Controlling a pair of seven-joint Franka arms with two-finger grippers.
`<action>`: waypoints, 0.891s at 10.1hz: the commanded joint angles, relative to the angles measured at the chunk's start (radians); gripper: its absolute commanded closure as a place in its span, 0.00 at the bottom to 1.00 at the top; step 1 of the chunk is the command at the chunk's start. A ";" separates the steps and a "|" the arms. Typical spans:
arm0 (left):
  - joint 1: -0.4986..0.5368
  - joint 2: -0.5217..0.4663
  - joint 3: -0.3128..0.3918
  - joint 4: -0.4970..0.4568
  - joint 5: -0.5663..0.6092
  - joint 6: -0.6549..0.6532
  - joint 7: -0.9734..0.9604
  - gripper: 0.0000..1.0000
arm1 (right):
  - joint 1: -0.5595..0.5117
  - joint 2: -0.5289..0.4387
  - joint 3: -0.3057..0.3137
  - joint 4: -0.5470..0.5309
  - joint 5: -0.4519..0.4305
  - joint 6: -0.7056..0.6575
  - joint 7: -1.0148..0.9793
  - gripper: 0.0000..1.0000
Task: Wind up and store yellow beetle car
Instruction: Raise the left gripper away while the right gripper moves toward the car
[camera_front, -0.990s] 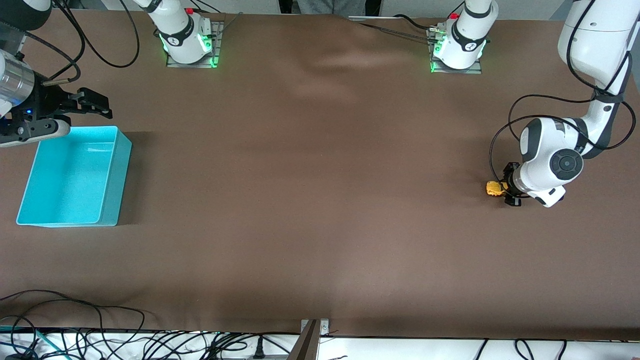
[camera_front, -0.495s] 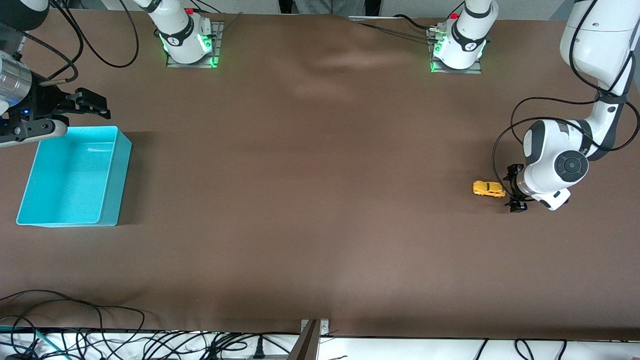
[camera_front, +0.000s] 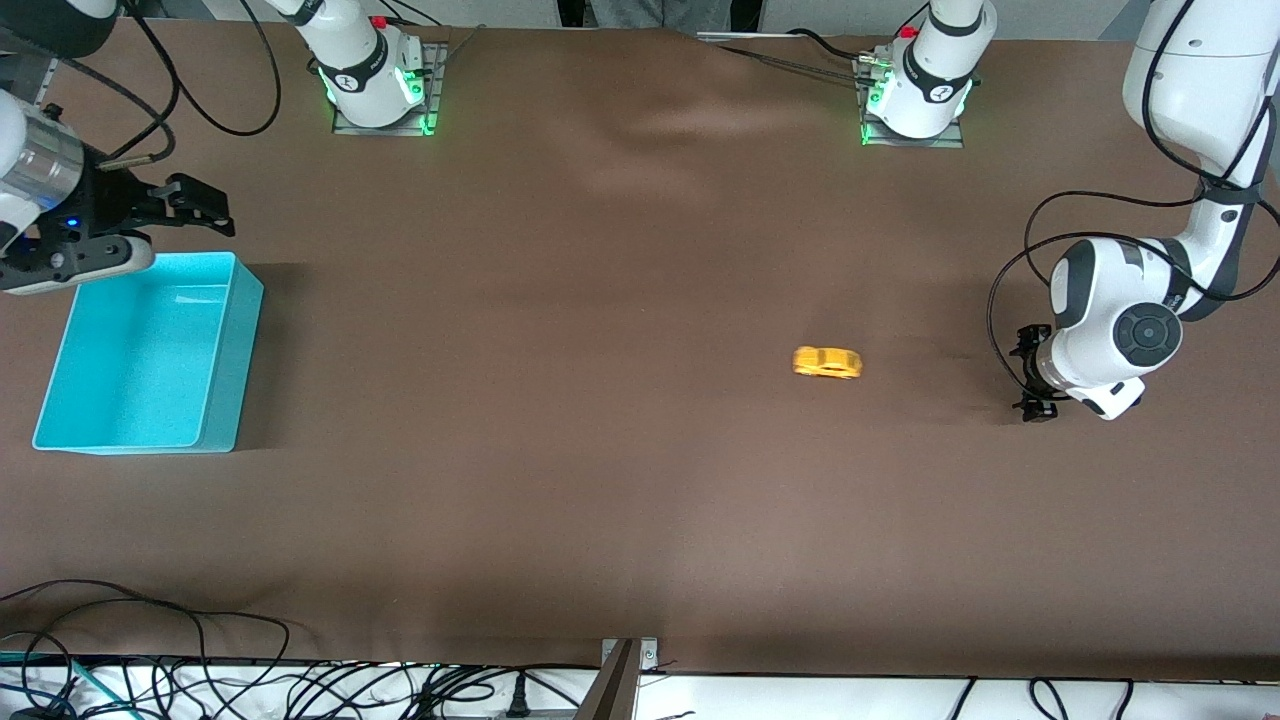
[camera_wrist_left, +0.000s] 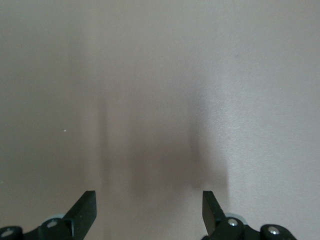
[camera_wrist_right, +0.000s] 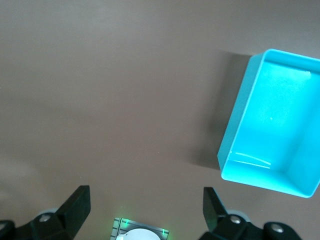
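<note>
Front view: yellow beetle car (camera_front: 827, 362) free on table; light, rigid, rolls easily — pinch across its sides. Left gripper (camera_front: 1031, 373) and right gripper (camera_front: 196, 205) both spread, empty.

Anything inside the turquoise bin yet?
No. The turquoise bin shows only its bare floor in the front and right wrist views. The yellow beetle car sits on the table, mid-table toward the left arm's end. One bin corner is covered by the right gripper.

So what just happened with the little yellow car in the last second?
The left pincer let go of the car and now stands open. The car has rolled along the table toward the right arm's end, where the bin sits. Bin unmoved; the right pincer still waits open above it.
</note>
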 joint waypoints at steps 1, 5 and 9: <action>0.003 -0.024 -0.005 0.085 -0.026 -0.147 0.080 0.06 | 0.013 0.005 0.002 0.030 -0.006 -0.015 -0.053 0.00; 0.005 -0.023 -0.002 0.280 -0.149 -0.357 0.310 0.06 | 0.106 0.000 0.021 0.035 -0.017 -0.050 -0.015 0.00; 0.005 -0.018 -0.002 0.432 -0.155 -0.534 0.500 0.06 | 0.098 0.010 0.016 0.032 -0.015 -0.045 -0.005 0.00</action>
